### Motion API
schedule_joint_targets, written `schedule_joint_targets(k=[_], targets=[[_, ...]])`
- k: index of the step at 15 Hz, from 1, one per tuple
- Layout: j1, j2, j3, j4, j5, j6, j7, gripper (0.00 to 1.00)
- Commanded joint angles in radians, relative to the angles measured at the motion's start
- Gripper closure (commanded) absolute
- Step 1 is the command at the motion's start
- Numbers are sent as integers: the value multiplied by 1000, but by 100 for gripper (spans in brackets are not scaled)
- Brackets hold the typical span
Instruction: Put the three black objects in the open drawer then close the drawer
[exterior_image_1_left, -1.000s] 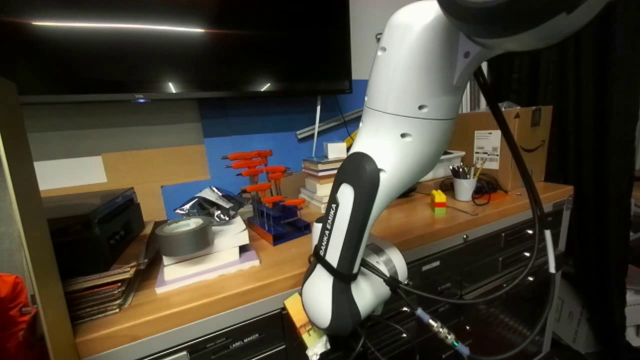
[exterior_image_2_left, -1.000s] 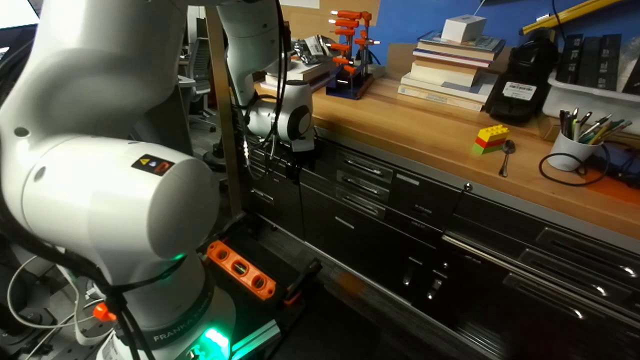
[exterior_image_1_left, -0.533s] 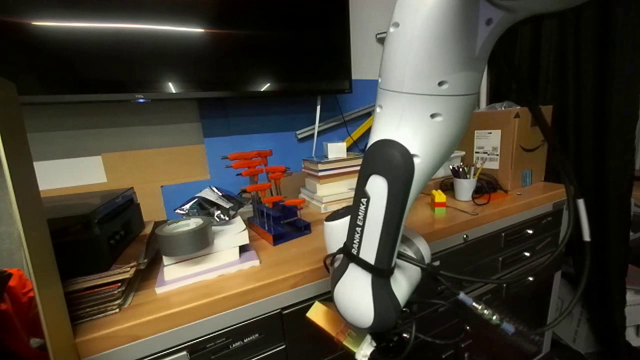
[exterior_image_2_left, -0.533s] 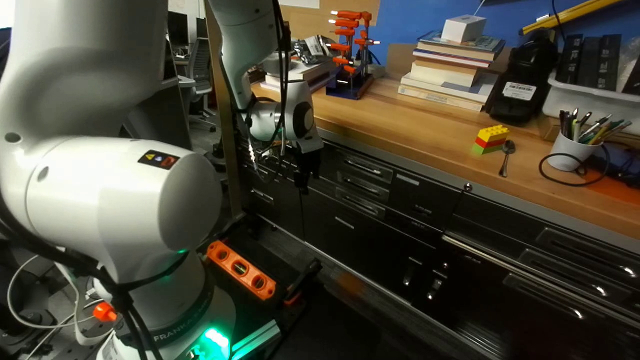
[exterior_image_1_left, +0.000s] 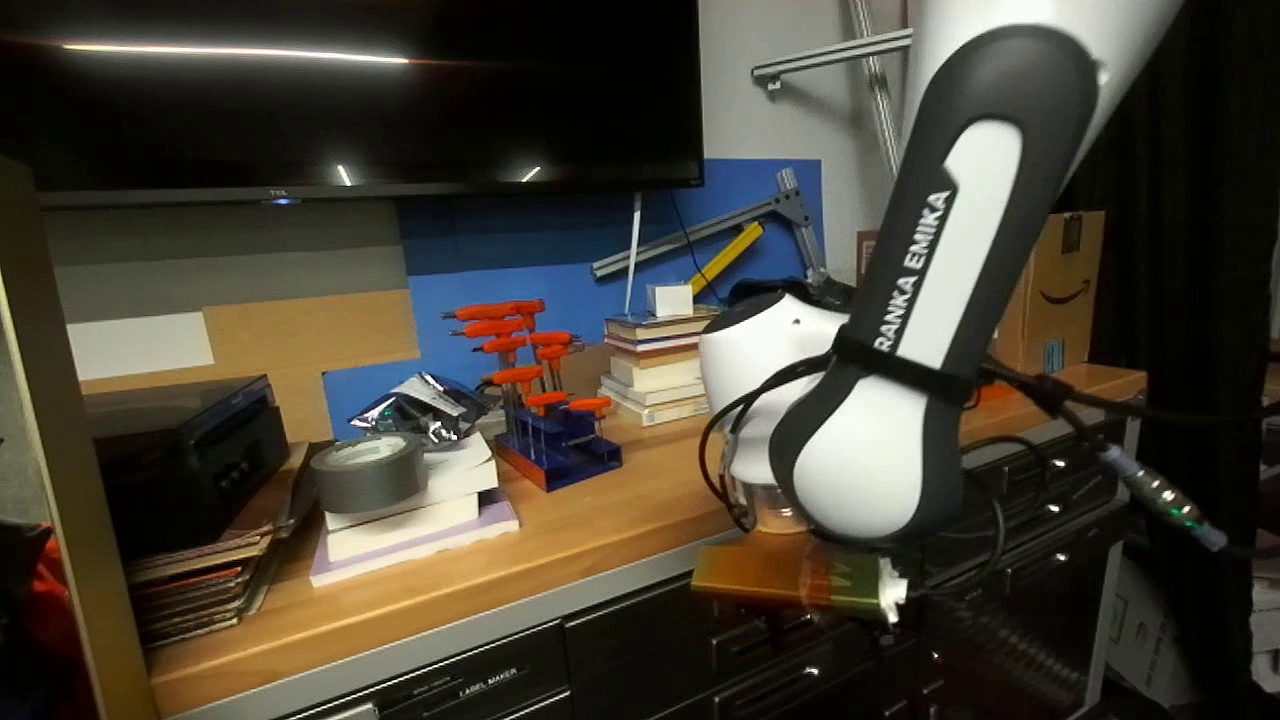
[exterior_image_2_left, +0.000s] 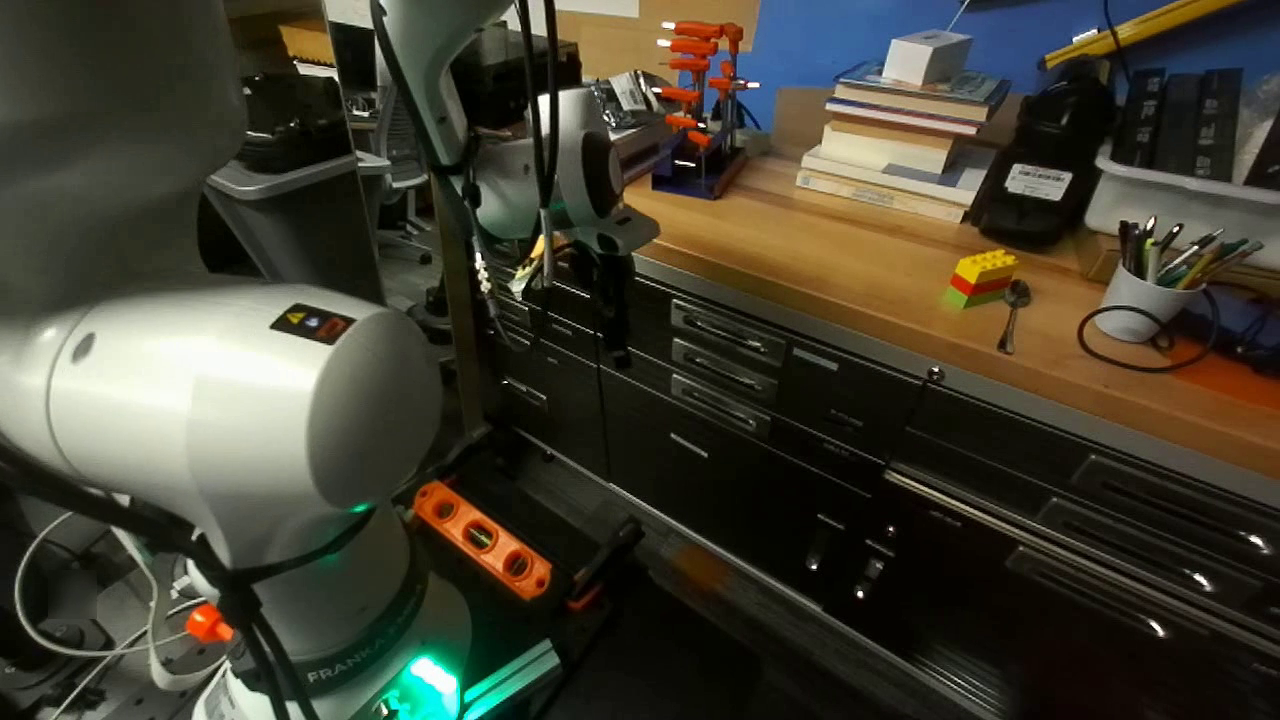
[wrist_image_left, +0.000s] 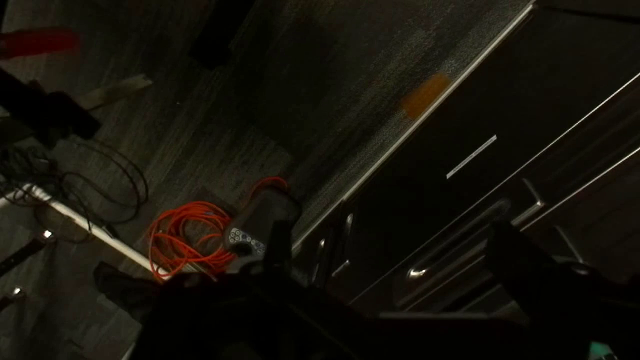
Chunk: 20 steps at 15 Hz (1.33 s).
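My gripper (exterior_image_2_left: 616, 335) hangs in front of the dark cabinet, its tips below the bench's front edge. In the wrist view its two dark fingers (wrist_image_left: 392, 242) stand wide apart with nothing seen between them. Dark drawer fronts with metal handles (exterior_image_2_left: 728, 365) are just to its right in that exterior view and look shut. They also show between the fingers in the wrist view. No open drawer interior shows, so I cannot tell which drawer is the task's. The three black objects are hidden or out of view.
The wooden bench (exterior_image_2_left: 800, 240) carries a red-orange tool rack (exterior_image_2_left: 700, 110), stacked books (exterior_image_2_left: 890, 150), toy bricks (exterior_image_2_left: 982, 278), a spoon (exterior_image_2_left: 1010, 315) and a pen cup (exterior_image_2_left: 1140, 300). A tape roll (exterior_image_1_left: 368, 472) lies on books. An orange level (exterior_image_2_left: 482, 538) lies beside the robot base.
The arm has swung right and risen in an exterior view, and the wrist has turned from tilted to nearly level. The drawer fronts and bench things have not moved.
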Motion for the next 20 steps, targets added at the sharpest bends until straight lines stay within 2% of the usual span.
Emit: schedule_joint_targets(k=[1, 4, 5, 9, 13, 14, 15, 17, 20], targets=[[-127, -251, 93, -122, -50, -97, -178, 0], [-229, -416, 178, -179, 12, -163, -395, 0], [-170, -471, 114, -191, 45, -193, -464, 0], [-155, -689, 83, -194, 153, -374, -739, 0], [-111, -901, 24, -175, 245, -540, -1017, 0], [-214, -933, 122, -164, 326, -585, -1113, 0], [-239, -964, 149, -148, 364, -646, -1169, 0], [-281, -1025, 188, -128, 396, -772, -1254, 0], [-335, -1123, 210, -122, 401, -904, -1364, 0]])
